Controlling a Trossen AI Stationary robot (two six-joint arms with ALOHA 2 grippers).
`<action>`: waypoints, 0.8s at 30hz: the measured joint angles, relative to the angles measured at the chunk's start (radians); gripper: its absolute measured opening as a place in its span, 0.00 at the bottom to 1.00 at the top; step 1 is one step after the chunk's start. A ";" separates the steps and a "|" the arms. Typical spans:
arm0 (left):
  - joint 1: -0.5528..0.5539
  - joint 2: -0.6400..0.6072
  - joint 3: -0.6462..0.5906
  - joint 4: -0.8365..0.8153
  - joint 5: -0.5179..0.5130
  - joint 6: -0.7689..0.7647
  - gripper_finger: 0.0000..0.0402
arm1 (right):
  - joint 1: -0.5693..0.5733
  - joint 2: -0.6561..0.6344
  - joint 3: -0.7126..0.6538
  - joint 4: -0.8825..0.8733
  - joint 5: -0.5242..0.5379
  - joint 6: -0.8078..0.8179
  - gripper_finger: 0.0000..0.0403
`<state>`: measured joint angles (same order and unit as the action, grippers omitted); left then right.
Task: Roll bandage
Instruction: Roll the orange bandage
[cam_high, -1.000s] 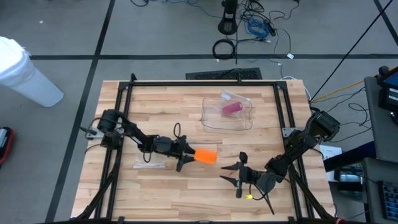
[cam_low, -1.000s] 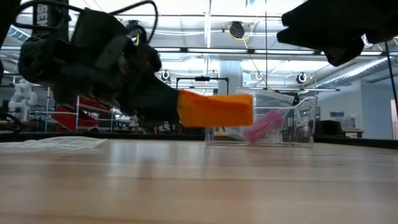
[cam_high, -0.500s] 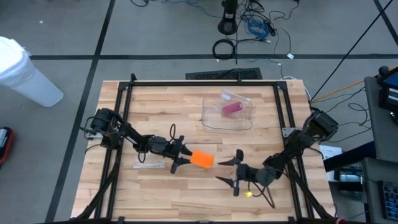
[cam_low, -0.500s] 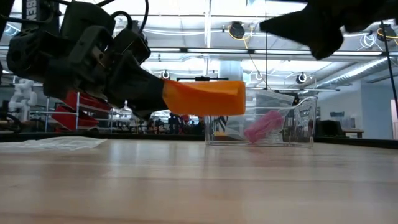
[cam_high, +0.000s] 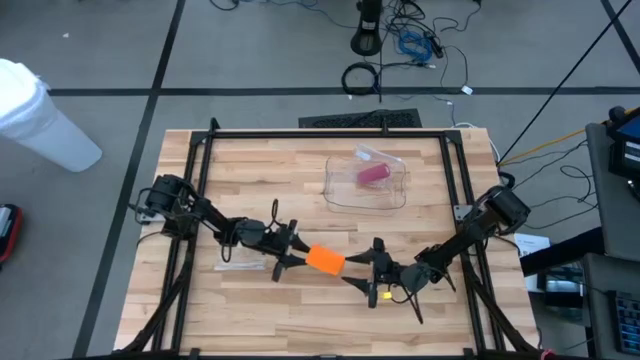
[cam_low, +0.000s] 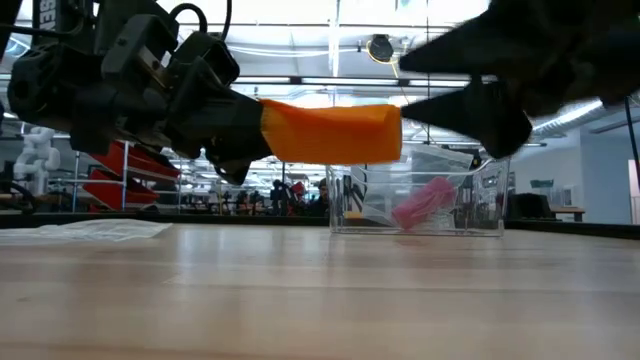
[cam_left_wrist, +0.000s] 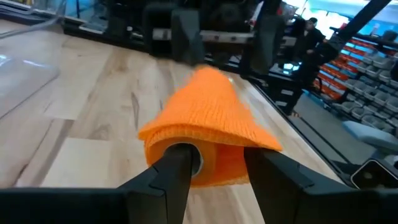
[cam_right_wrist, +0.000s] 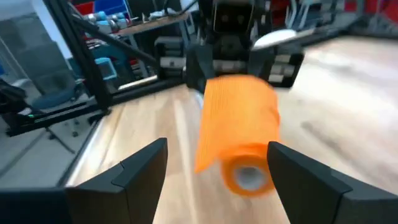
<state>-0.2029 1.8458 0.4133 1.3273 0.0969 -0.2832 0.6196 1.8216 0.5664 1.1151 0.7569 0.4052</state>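
An orange bandage roll (cam_high: 325, 261) hangs above the table's middle, with my left gripper (cam_high: 284, 253) shut on its left end. In the left wrist view the roll (cam_left_wrist: 208, 124) has a loose flap lying over its top and a pale core at its near end. My right gripper (cam_high: 361, 268) is open at the roll's right end. In the right wrist view its fingers stand wide on either side of the roll (cam_right_wrist: 242, 134), apart from it. The low view shows the roll (cam_low: 330, 133) level between both grippers. My left gripper pinches the roll's left end (cam_left_wrist: 186, 155) between its two fingers, one inside the core and one outside it under the loose flap. The fingers come nearly level from the table's left and lie along the roll. The roll is lifted clear of the table and sticks out level toward the right.
A clear plastic container (cam_high: 345, 190) with a pink roll (cam_high: 373, 175) inside stands behind the grippers toward the far edge; the low view has it (cam_low: 490, 200) beyond the orange roll. A pale wrapper (cam_high: 240, 267) lies flat on the table under my left arm.
My right gripper has come down and gone toward the table's left, up to the roll's right end. My left gripper has raised the roll a little, with the roll still level and clear of the table.
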 joint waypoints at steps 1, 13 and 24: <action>-0.001 0.000 0.000 0.000 -0.001 0.000 0.40 | 0.001 0.016 -0.003 0.017 -0.002 0.022 0.65; -0.009 0.000 0.000 -0.011 -0.138 -0.008 0.40 | 0.036 0.145 -0.002 0.160 0.154 0.183 0.65; -0.025 0.000 0.000 -0.009 -0.165 -0.019 0.40 | -0.052 0.162 -0.002 0.221 -0.030 0.394 0.52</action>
<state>-0.2284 1.8454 0.4137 1.3186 -0.0676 -0.3018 0.5673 1.9835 0.5648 1.3357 0.7264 0.7989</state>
